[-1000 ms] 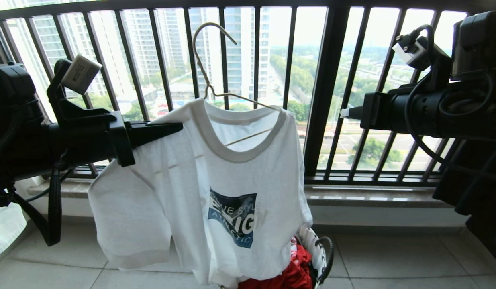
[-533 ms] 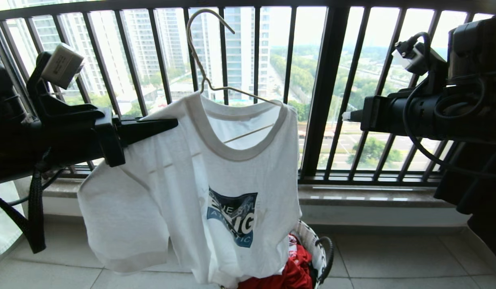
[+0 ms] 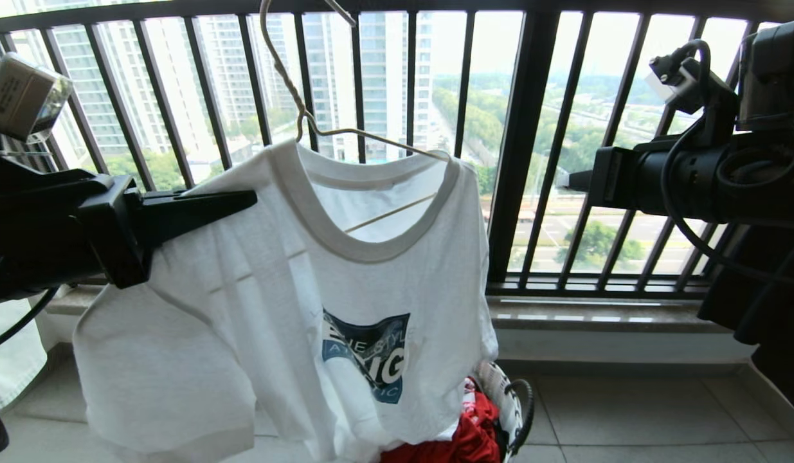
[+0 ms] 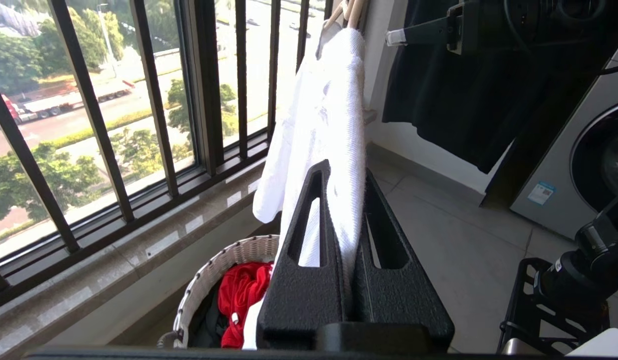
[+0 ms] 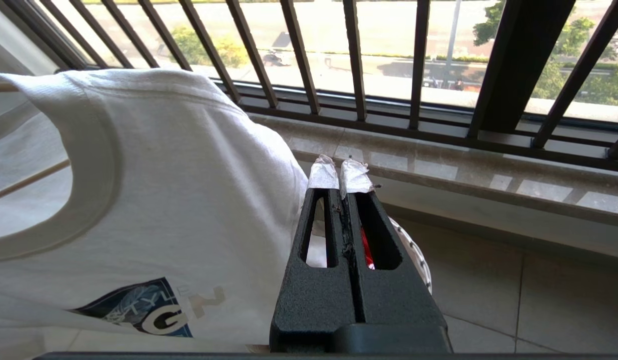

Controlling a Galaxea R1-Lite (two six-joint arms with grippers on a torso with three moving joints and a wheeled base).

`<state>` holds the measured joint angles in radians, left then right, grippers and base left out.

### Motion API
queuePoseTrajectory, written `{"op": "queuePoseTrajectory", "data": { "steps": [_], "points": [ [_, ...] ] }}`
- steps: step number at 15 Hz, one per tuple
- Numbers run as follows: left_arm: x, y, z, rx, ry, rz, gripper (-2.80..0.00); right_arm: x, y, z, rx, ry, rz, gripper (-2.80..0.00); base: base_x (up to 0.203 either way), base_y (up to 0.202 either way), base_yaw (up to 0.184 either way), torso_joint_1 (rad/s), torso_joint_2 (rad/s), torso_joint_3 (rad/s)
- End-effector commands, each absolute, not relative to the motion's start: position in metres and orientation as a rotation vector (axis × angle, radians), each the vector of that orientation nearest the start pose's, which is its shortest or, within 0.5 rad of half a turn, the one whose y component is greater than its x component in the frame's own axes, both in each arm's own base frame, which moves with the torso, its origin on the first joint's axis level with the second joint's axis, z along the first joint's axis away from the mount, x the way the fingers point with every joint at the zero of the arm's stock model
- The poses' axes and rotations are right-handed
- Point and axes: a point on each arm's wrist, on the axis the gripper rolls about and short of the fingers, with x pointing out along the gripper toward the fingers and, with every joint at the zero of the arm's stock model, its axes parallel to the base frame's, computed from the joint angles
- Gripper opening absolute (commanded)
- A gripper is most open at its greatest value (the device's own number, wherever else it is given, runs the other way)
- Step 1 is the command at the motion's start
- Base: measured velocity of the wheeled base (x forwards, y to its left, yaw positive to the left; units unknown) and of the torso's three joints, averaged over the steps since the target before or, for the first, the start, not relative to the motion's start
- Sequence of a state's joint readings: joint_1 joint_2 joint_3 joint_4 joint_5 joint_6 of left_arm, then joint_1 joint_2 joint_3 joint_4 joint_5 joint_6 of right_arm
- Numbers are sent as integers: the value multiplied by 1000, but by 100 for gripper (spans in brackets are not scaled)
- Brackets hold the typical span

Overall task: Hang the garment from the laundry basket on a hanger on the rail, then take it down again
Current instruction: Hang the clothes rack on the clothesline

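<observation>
Since the earlier frames the left hand (image 3: pixel 245 198) has lifted the garment (image 3: pixel 294 308) higher, so the hanger (image 3: pixel 306 122) hook now runs past the top of the head view. It is clamped on the shirt's shoulder, probably also on the wire end inside, likely to carry both up toward a rail not in view. The right hand (image 5: pixel 341 172), pressed together and empty, waits just beside the shirt's far shoulder, with the laundry basket (image 3: pixel 509 402) well below both hands.

Garment (image 3: pixel 255 308): white, greyish collar, dark blue-and-white lettered logo. Hanger (image 3: pixel 287 83): pale beige wire. Laundry basket (image 3: pixel 509 399): white woven, dark handles. Cloth (image 3: pixel 467 437): red. Window railing (image 3: pixel 519 148): black.
</observation>
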<state>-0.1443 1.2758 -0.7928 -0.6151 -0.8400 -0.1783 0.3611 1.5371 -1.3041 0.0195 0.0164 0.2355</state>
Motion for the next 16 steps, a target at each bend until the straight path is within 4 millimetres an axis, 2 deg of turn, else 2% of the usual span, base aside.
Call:
{"op": "queuePoseTrajectory", "data": {
  "steps": [1, 16],
  "points": [
    [191, -45, 287, -115, -48, -997, -280, 263, 100, 305, 189, 301, 346, -280, 0, 0, 0, 0, 0, 0],
    [198, -46, 282, -125, -23, -994, -280, 268, 102, 298, 198, 327, 343, -280, 0, 0, 0, 0, 0, 0]
  ]
}}
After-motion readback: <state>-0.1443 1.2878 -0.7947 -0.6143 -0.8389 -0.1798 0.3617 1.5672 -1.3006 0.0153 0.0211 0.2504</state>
